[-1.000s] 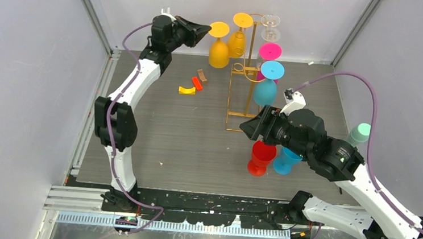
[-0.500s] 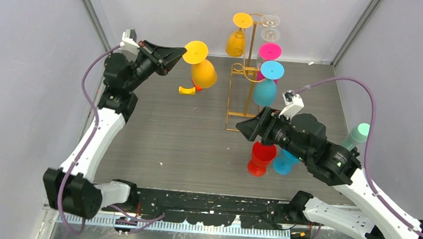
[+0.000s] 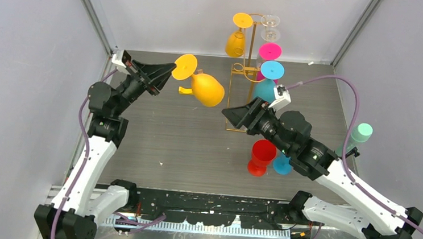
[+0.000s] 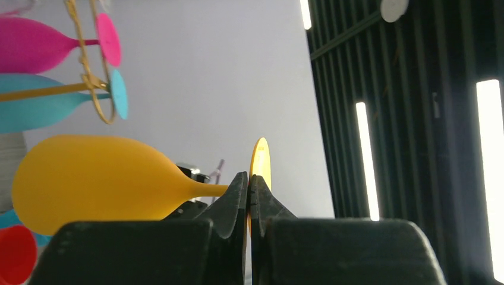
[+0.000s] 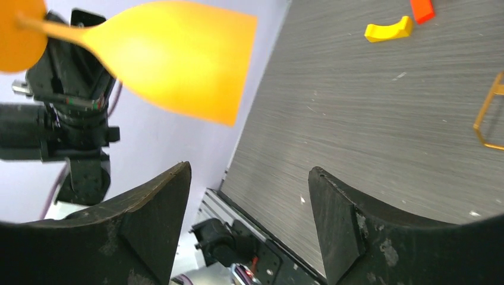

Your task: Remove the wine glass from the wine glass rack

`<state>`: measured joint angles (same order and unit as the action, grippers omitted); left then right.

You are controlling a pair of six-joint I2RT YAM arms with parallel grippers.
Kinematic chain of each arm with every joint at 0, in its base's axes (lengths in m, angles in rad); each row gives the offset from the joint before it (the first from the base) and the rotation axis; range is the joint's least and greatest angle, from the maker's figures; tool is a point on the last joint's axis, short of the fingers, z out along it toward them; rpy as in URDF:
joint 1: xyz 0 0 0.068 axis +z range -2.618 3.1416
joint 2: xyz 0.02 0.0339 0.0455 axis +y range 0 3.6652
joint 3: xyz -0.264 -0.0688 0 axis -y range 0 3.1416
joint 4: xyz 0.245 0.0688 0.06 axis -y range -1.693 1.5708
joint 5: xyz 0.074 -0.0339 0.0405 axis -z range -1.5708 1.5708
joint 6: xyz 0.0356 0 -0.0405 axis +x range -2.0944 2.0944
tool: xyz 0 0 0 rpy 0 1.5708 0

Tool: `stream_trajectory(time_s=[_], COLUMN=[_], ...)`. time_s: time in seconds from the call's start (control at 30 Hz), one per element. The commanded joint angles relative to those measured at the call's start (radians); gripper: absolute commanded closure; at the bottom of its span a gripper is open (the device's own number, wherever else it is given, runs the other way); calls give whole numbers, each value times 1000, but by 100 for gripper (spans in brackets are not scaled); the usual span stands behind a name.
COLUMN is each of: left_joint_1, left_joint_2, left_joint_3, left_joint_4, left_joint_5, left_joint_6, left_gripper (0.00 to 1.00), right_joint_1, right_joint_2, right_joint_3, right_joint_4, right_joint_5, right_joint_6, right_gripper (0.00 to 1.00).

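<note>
The orange wine glass (image 3: 207,89) hangs in the air left of the gold wine glass rack (image 3: 250,71), tilted, with its bowl toward the right arm. My left gripper (image 3: 170,68) is shut on the edge of the glass's round foot (image 4: 260,163); the bowl (image 4: 89,184) stretches to the left in the left wrist view. My right gripper (image 3: 227,114) is open and empty, pointing at the glass (image 5: 178,65) from a short distance without touching it. The rack (image 4: 89,83) still carries a yellow, a clear, a pink and a cyan glass.
A red glass (image 3: 262,156) and a blue glass (image 3: 281,164) stand under the right arm, and a mint glass (image 3: 359,134) at the right edge. A yellow block (image 5: 389,29) and a red block (image 5: 423,7) lie on the table beyond the held glass. The rack's base corner (image 5: 490,119) is nearby.
My left arm has carried the orange glass away from the rack toward the front left and tipped it over. My right gripper has opened wider and swung left toward the glass.
</note>
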<state>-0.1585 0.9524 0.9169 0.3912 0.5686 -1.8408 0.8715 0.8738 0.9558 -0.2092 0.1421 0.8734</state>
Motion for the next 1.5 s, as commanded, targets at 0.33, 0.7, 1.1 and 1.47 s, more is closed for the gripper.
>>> stream_trajectory(time_s=[0.33,0.7,1.1,1.47], left_joint_1=[4,3,4,4], left_joint_2=[-30,-55,-69,-162], left_joint_3=[-46,-56,-75,-30], left_joint_4=[198,217,200,34], left_joint_5=[-26,-63,-74,-80], left_joint_6=[-301,-353,-351,21], left_gripper=[100,100,90,13], right_joint_1=[6,5,4,5], right_joint_2=[37,124,198,124], right_joint_3=[-134,-91,-66,-48], right_joint_4=[543,753,929,653], right_joint_5=[60,-79,-263,-133], right_joint_6=[153,112,136,73], right_gripper=[21,24,63,100])
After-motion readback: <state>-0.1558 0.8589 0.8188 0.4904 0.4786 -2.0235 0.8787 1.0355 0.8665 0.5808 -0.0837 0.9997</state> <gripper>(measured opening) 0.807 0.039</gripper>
